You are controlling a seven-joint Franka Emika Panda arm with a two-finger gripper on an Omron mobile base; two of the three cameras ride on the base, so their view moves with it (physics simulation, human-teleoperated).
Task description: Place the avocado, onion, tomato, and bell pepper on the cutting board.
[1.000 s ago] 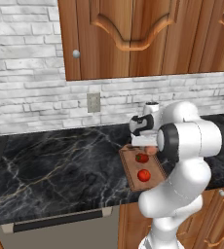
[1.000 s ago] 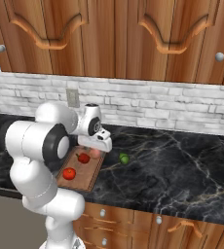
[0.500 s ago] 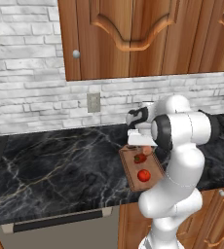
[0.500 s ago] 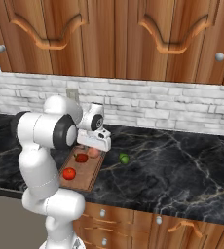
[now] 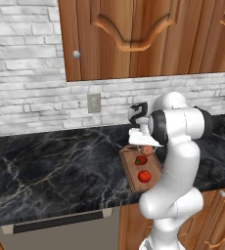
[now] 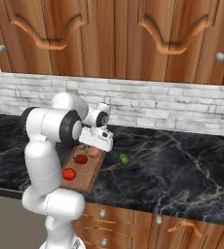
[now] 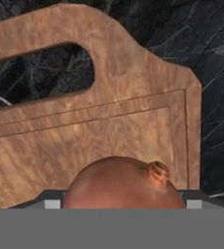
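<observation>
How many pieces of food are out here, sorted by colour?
Red: 2, one near the board's middle, one nearer the front
Pinkish-tan: 1, the onion
Green: 1, the avocado on the counter
Total: 4

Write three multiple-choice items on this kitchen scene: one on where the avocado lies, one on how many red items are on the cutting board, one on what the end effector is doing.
1. Where is the avocado?
A. on the cutting board
B. on the black counter, right of the board
C. in the end effector

2. How many red items lie on the cutting board?
A. none
B. two
C. four

3. What sits between the fingers of the end effector?
A. the onion
B. the avocado
C. nothing

Key: 1 B, the right base view shows it on the counter, apart from the board. 2 B, two red items rest on the wood. 3 A, the hand view shows the onion between the fingertips, above the board.
</observation>
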